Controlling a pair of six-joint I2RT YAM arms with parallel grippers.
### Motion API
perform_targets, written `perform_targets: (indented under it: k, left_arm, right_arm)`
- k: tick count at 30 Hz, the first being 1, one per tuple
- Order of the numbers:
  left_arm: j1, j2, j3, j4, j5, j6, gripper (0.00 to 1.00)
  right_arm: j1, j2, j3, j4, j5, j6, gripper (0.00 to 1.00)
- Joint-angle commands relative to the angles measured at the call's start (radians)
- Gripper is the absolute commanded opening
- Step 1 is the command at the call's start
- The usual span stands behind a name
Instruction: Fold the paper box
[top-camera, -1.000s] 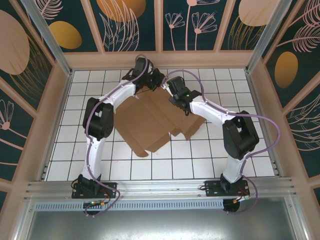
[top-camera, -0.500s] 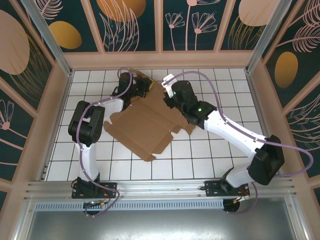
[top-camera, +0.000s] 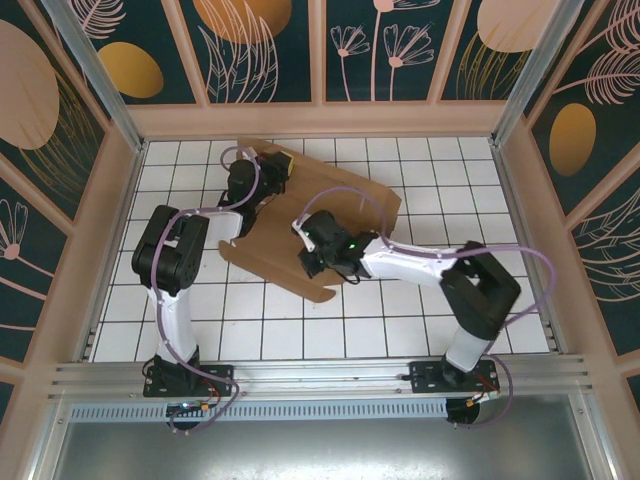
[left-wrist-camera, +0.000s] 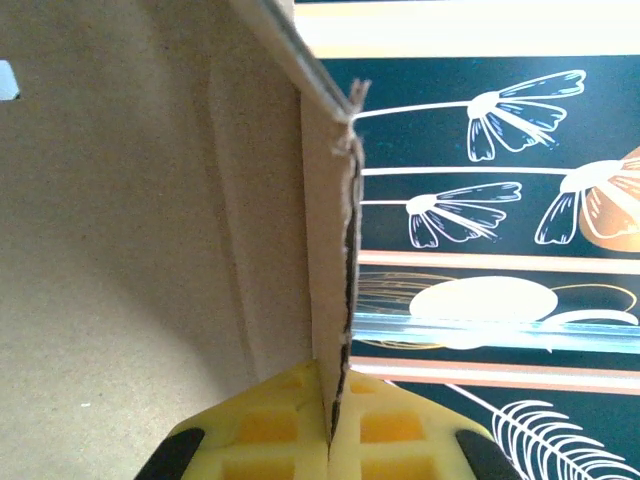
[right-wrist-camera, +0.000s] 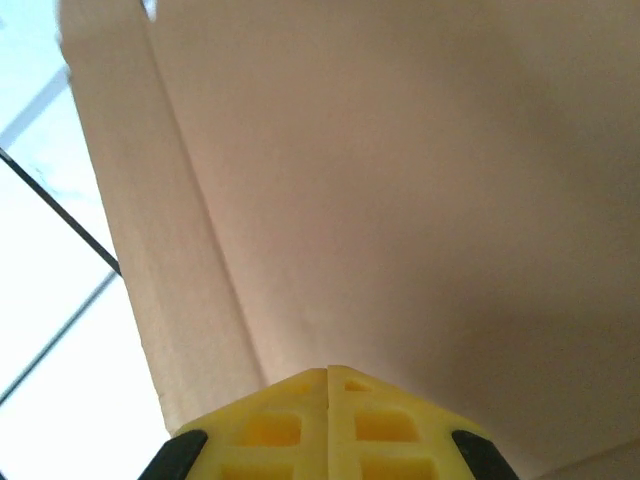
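While clamping the box (top-camera: 345, 210) by its raised edge in the left gripper (left-wrist-camera: 330, 440), points the clenched, empty right gripper (right-wrist-camera: 328, 400) at its face close ahead.

readable text: none | labels, numbers, signs: none | paper box (top-camera: 270, 255): no legible print

paper box (top-camera: 270, 250): flat brown sheet, centre of frame, lying diagonally from upper left to lower right; upper edge looks lifted off the tiles
left claw (top-camera: 280, 163): at the sheet's upper-left corner, touching it
right claw (top-camera: 303, 228): over the sheet's middle, arm in from lower right
bench (top-camera: 450, 170): white grid tiles
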Motion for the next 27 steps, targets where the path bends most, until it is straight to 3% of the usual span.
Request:
perform_targets:
  k: [1,10,15,20,27]
  left_arm:
    - [0.008,-0.082,-0.044,0.097,-0.065,0.031,0.0]
    - [0.007,-0.22,-0.194,-0.012,-0.181,0.172,0.0]
    - [0.005,-0.253,-0.25,-0.027,-0.226,0.177,0.0]
    - [-0.017,-0.252,-0.198,-0.189,-0.292,0.179,0.0]
    - [-0.101,-0.272,-0.157,-0.301,-0.477,0.27,0.0]
  right_arm:
    - [-0.006,0.057,-0.012,-0.009,0.044,0.084,0.0]
    - [-0.113,0.129,-0.02,-0.107,0.086,0.06,0.0]
    - [-0.174,0.135,-0.032,-0.148,0.046,0.058,0.0]
    - [-0.221,0.1,-0.042,-0.169,-0.004,0.047,0.0]
    - [-0.279,0.054,-0.062,-0.183,-0.045,0.001,0.0]
